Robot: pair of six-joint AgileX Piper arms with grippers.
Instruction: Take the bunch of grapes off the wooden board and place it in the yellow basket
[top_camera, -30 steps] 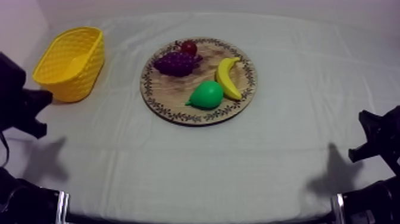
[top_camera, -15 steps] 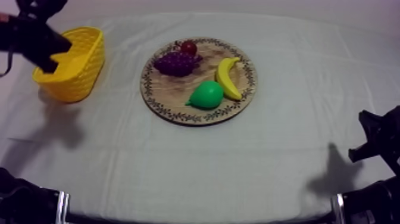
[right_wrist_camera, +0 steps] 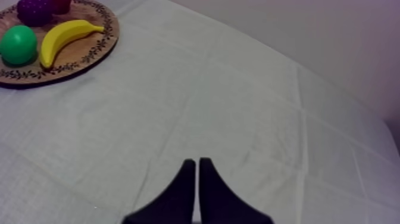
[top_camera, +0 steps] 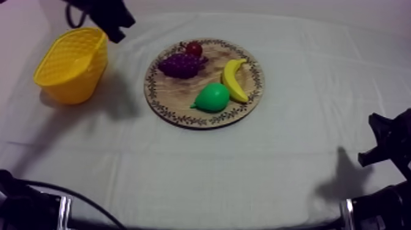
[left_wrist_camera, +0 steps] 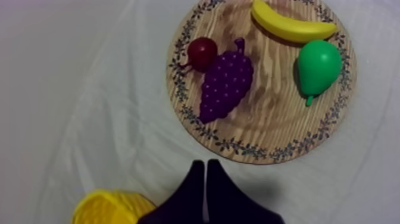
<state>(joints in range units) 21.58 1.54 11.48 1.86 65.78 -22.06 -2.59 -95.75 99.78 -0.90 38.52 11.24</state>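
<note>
The purple bunch of grapes (top_camera: 180, 64) lies on the round wooden board (top_camera: 183, 104), at its far left beside a small red fruit (top_camera: 194, 48). My left gripper (top_camera: 116, 30) hangs high at the table's far left, just past the yellow basket (top_camera: 70, 64) and left of the board. In the left wrist view its fingers (left_wrist_camera: 204, 176) lie together as a narrow wedge, shut on nothing, short of the board's rim (left_wrist_camera: 268, 128), with the grapes (left_wrist_camera: 226, 86) ahead. My right gripper (top_camera: 382, 144) hangs well above the table at the right, also shut (right_wrist_camera: 196, 170) on nothing.
A banana (top_camera: 232, 79) and a green pear (top_camera: 212, 98) share the board's right half. The basket (left_wrist_camera: 110, 208) stands upright and holds nothing I can see. Bare cloth (right_wrist_camera: 226, 101) stretches between the board and my right gripper.
My left arm has lifted from the low left, passed over the basket and now hangs beyond it, nearer the board. The right arm and the fruit have not moved.
</note>
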